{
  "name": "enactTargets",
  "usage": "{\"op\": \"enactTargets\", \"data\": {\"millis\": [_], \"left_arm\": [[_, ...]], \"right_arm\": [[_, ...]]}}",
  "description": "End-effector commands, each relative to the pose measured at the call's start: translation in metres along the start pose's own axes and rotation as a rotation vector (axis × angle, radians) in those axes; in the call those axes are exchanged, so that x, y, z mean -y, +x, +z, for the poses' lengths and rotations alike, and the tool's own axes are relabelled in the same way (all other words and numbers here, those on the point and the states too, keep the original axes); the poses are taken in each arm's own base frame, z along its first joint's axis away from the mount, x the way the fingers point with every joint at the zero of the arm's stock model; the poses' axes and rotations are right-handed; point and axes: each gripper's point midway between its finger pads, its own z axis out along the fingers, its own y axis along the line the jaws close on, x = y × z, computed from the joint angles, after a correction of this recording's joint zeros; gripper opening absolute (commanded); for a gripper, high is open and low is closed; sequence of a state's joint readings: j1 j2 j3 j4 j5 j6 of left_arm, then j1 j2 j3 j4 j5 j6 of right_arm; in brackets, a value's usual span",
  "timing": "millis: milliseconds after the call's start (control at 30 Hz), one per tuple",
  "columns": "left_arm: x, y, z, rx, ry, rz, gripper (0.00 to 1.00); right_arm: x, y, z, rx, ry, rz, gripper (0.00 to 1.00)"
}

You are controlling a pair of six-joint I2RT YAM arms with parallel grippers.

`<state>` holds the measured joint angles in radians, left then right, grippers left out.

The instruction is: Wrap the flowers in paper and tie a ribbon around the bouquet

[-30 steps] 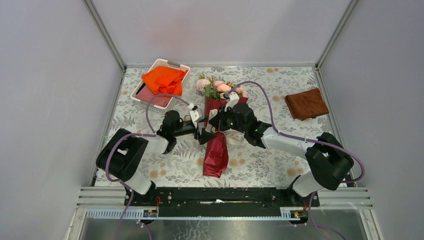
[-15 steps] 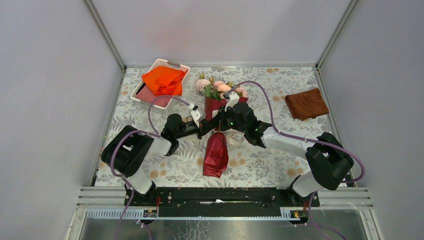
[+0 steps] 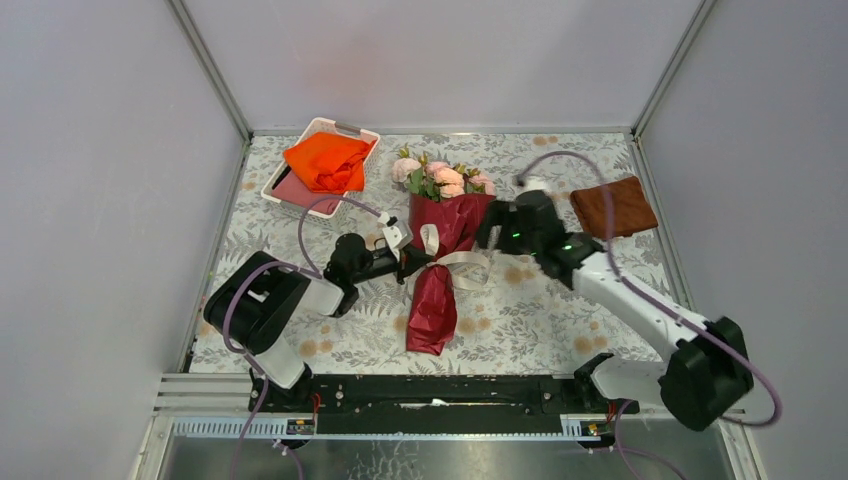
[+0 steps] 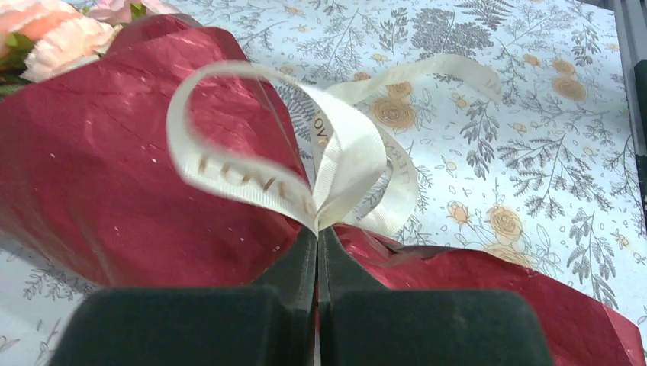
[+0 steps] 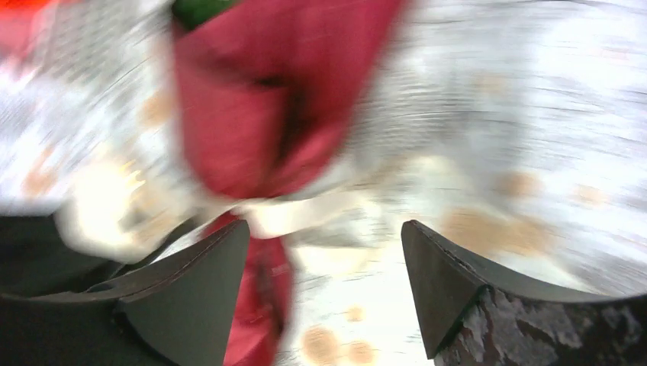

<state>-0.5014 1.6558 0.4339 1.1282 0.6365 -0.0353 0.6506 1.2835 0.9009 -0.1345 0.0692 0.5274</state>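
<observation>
The bouquet lies mid-table: pale pink flowers (image 3: 440, 180) top a dark red paper (image 3: 436, 300) cone, and a cream ribbon (image 3: 462, 266) is looped round its waist. My left gripper (image 3: 412, 262) sits at the cone's left side. In the left wrist view the left gripper (image 4: 317, 238) is shut on the ribbon (image 4: 336, 152), pinching the base of a lettered loop against the paper (image 4: 99, 168), with the flowers (image 4: 61, 38) at top left. My right gripper (image 3: 488, 230) hangs open to the right of the cone. The blurred right wrist view shows this gripper (image 5: 326, 244) empty above the ribbon (image 5: 305, 213) and paper (image 5: 259, 114).
A white basket (image 3: 318, 124) holding a folded orange cloth (image 3: 325, 160) stands at the back left. A folded brown cloth (image 3: 613, 207) lies at the back right, just behind the right arm. Grey walls close in the patterned table on three sides.
My left gripper closed on the ribbon loop. My right gripper opened, let go at the cone's waist and swung back to the right, uncovering the ribbon.
</observation>
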Motion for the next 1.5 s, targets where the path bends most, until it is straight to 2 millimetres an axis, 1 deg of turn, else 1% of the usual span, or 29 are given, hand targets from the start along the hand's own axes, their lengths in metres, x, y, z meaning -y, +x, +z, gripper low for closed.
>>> {"op": "enactTargets", "data": {"millis": [0,33,100,133,167,267,400,500,567,633,667,733,767,800,833,867,933,1033,1067,1133,1200,1233,1267,1300,1333,1367,1400,1433,1467], "left_arm": [[0.008,-0.018,-0.002,0.068,0.004,0.078,0.00],[0.010,-0.018,-0.002,0.069,0.007,0.079,0.00],[0.012,-0.019,-0.002,0.071,0.008,0.081,0.00],[0.011,-0.020,-0.002,0.073,0.005,0.082,0.00],[0.011,-0.021,-0.001,0.072,0.005,0.081,0.00],[0.011,-0.019,-0.002,0.063,0.010,0.102,0.00],[0.016,-0.019,-0.002,0.067,0.030,0.126,0.00],[0.018,-0.022,-0.003,0.076,0.027,0.137,0.00],[0.017,-0.023,-0.003,0.077,0.021,0.133,0.00],[0.016,-0.022,-0.004,0.071,0.013,0.131,0.00],[0.016,-0.022,-0.004,0.072,0.009,0.136,0.00],[0.016,-0.021,-0.005,0.070,0.006,0.142,0.00],[0.015,-0.021,-0.005,0.069,0.003,0.142,0.00],[0.014,-0.021,-0.004,0.068,0.000,0.141,0.00],[0.014,-0.021,-0.004,0.069,0.000,0.143,0.00],[0.014,-0.022,-0.004,0.070,-0.002,0.146,0.00],[0.014,-0.025,-0.005,0.079,0.000,0.165,0.00],[0.016,-0.027,-0.007,0.084,0.001,0.182,0.00],[0.017,-0.026,-0.008,0.083,0.003,0.192,0.00],[0.021,-0.026,-0.010,0.086,0.012,0.224,0.00],[0.027,-0.026,-0.011,0.091,0.026,0.265,0.00],[0.029,-0.026,-0.011,0.092,0.032,0.282,0.00],[0.031,-0.025,-0.011,0.093,0.040,0.292,0.00],[0.034,-0.025,-0.011,0.092,0.047,0.297,0.00],[0.036,-0.024,-0.012,0.090,0.055,0.299,0.00],[0.038,-0.023,-0.011,0.085,0.063,0.303,0.00],[0.039,-0.023,-0.011,0.081,0.066,0.307,0.00],[0.039,-0.022,-0.011,0.076,0.066,0.314,0.00],[0.039,-0.021,-0.011,0.072,0.064,0.321,0.00]], "right_arm": [[0.148,0.037,-0.040,-0.174,0.478,0.178,0.81],[0.168,0.037,-0.043,-0.199,0.552,0.167,0.81],[0.185,0.042,-0.038,-0.300,0.597,0.145,0.81],[0.186,0.041,-0.036,-0.333,0.590,0.123,0.82],[0.189,0.047,-0.031,-0.387,0.585,0.095,0.83],[0.190,0.060,-0.027,-0.531,0.523,0.021,0.87],[0.186,0.071,-0.022,-0.612,0.470,0.008,0.88],[0.197,0.083,-0.014,-0.661,0.479,-0.005,0.88],[0.207,0.092,-0.009,-0.703,0.492,0.008,0.86],[0.214,0.097,-0.004,-0.716,0.492,0.032,0.77],[0.218,0.099,-0.002,-0.720,0.493,0.045,0.65],[0.225,0.095,-0.001,-0.709,0.511,0.049,0.31],[0.227,0.091,-0.002,-0.694,0.516,0.047,0.18],[0.228,0.085,-0.003,-0.674,0.517,0.047,0.07],[0.229,0.076,-0.006,-0.645,0.527,0.047,0.00],[0.231,0.064,-0.010,-0.607,0.543,0.040,0.00],[0.235,0.028,-0.026,-0.492,0.614,0.017,0.00],[0.238,-0.042,-0.062,-0.264,0.719,-0.014,0.00],[0.236,-0.063,-0.073,-0.187,0.737,-0.019,0.00],[0.228,-0.102,-0.088,-0.037,0.736,-0.024,0.00],[0.213,-0.148,-0.093,0.118,0.698,-0.008,0.00],[0.200,-0.170,-0.090,0.174,0.649,0.009,0.00],[0.182,-0.190,-0.082,0.212,0.585,0.022,0.00],[0.155,-0.211,-0.074,0.252,0.520,0.014,0.00],[0.121,-0.226,-0.060,0.280,0.462,-0.026,0.00],[0.077,-0.242,-0.048,0.319,0.393,-0.077,0.00],[0.032,-0.251,-0.034,0.337,0.314,-0.135,0.00],[-0.014,-0.253,-0.021,0.337,0.227,-0.184,0.00],[-0.061,-0.255,-0.014,0.340,0.142,-0.222,0.00]]}}
